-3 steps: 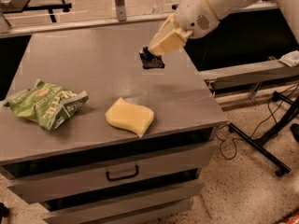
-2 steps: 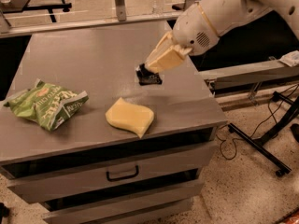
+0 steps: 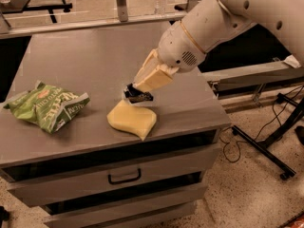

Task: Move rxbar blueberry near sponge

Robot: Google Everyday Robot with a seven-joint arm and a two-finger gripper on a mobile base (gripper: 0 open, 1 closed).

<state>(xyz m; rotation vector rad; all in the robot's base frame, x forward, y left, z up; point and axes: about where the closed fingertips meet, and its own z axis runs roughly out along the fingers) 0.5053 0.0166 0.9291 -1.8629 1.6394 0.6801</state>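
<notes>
The sponge, a pale yellow foam block with wavy edges, lies on the grey cabinet top near its front edge. My gripper reaches down from the upper right on a white arm and is letting go of the rxbar blueberry, a small dark bar. The bar is just above the sponge's far edge, almost touching it. Most of the bar shows below the tan fingers.
A green chip bag with white lettering lies at the left front of the cabinet top. A drawer with a black handle is below. A black stand's legs and cables sit on the floor at the right.
My gripper has carried the rxbar from the back right of the cabinet top forward and left, down to the sponge's far edge. The sponge and chip bag have not moved.
</notes>
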